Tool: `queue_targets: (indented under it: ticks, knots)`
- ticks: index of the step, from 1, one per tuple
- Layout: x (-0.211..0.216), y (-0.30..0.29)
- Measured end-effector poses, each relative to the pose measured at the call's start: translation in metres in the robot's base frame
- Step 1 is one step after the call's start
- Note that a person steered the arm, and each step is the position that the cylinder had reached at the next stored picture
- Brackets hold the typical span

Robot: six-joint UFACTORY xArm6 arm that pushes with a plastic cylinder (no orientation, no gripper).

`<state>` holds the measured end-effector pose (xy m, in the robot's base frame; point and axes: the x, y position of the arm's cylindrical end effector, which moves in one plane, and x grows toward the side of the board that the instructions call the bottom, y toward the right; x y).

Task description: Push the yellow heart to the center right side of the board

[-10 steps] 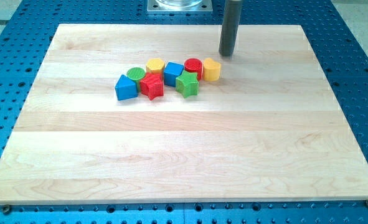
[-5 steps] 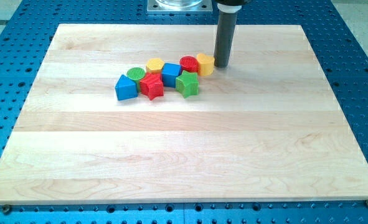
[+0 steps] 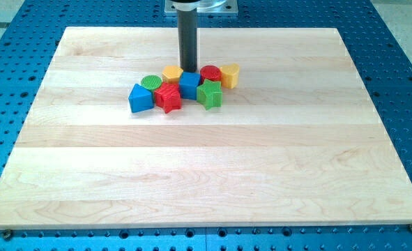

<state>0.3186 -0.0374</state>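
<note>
Where I am: at the view's top of the block cluster, my tip [image 3: 189, 70] sits just behind the blue block [image 3: 190, 84], between the yellow block [image 3: 173, 73] on the view's left and the red cylinder [image 3: 210, 74] on the view's right.
Hand: I have none, only a straight dark rod, so nothing opens or closes; the tip looks to be touching or nearly touching the blue block, and I cannot tell which.
Task's thing: the yellow heart [image 3: 229, 75] is the rightmost block of the cluster, just beside the red cylinder, toward the view's top of the wooden surface [image 3: 206, 174] and a little right of its middle.
Other blocks: 1 green cylinder [image 3: 150, 83], 1 blue triangle-like block [image 3: 141, 98], 1 red star [image 3: 169, 97] and 1 green star [image 3: 209, 93] crowd the view's left and bottom of the cluster.
Goal spot: the center right edge lies well apart from the heart, to the view's right and somewhat toward the view's bottom.
Step in hand, as I judge it: getting my tip to the heart's left, top side.
Doing it well: I should enter the gap by the red cylinder without dragging it, then push through the heart's middle, aiming right and slightly down.
Risk: an off-centre contact would spin the heart aside, and neighbours could ride along.
</note>
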Motion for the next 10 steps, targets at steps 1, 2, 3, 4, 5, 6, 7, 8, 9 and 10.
queue_targets:
  ticks: [1,2,3,4,5,6,7,8,9,10]
  knots:
    - [0.025,-0.005]
    - [0.029,-0.003]
    - [0.026,0.02]
    - [0.025,0.05]
    - [0.025,0.083]
    - [0.025,0.13]
    - [0.025,0.165]
    - [0.025,0.174]
    - [0.029,0.204]
    - [0.029,0.19]
